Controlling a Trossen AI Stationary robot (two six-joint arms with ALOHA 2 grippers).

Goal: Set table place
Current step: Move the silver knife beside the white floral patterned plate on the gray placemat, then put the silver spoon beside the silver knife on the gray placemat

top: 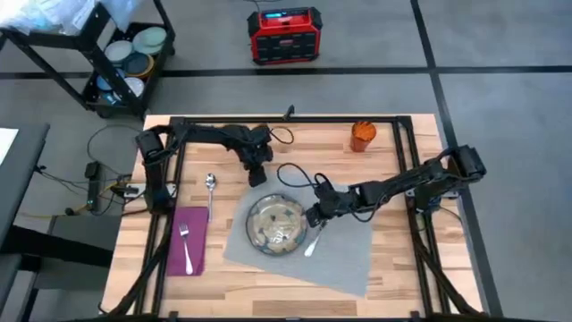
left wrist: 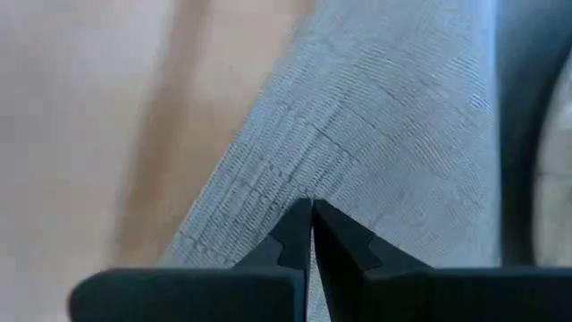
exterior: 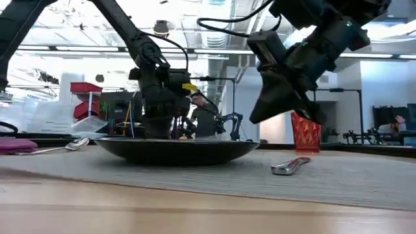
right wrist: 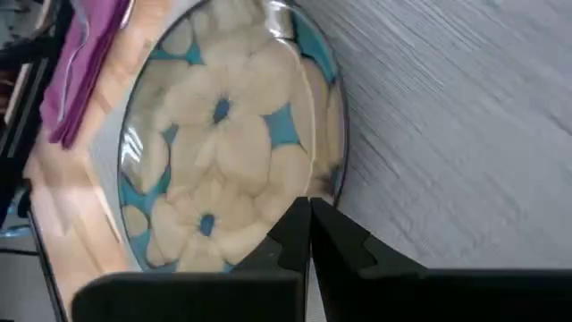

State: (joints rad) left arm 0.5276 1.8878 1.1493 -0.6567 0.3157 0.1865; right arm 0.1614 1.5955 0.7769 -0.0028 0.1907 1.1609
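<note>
The grey ribbed mat (top: pixel 304 241) lies askew on the wooden table (top: pixel 402 268). The round flowered plate (top: pixel 275 224) sits on the mat, with the knife (top: pixel 313 241) beside it on the mat. The fork (top: pixel 187 246) lies on the magenta napkin (top: pixel 188 240) at the left. The spoon (top: pixel 211 185) lies on bare wood and the orange cup (top: pixel 362 136) stands far right. My left gripper (top: pixel 257 176) is shut over the mat's far corner (left wrist: pixel 357 134). My right gripper (right wrist: pixel 310 207) is shut and hangs above the plate's right rim (exterior: pixel 250 144), clear of it. My left gripper points down with its shut fingertips (left wrist: pixel 295 228) at the mat's far corner, a little in from the mat's edge (left wrist: pixel 232 170). I cannot tell whether they touch the mat. The mat lies flat there.
A black cable (top: pixel 295 172) loops in the air between the two grippers. Black frame rails (top: pixel 407 152) run along the table's left and right sides. Off the table, a red box (top: pixel 284 34) sits beyond the far edge and a cart with dishes (top: pixel 134 54) stands far left.
</note>
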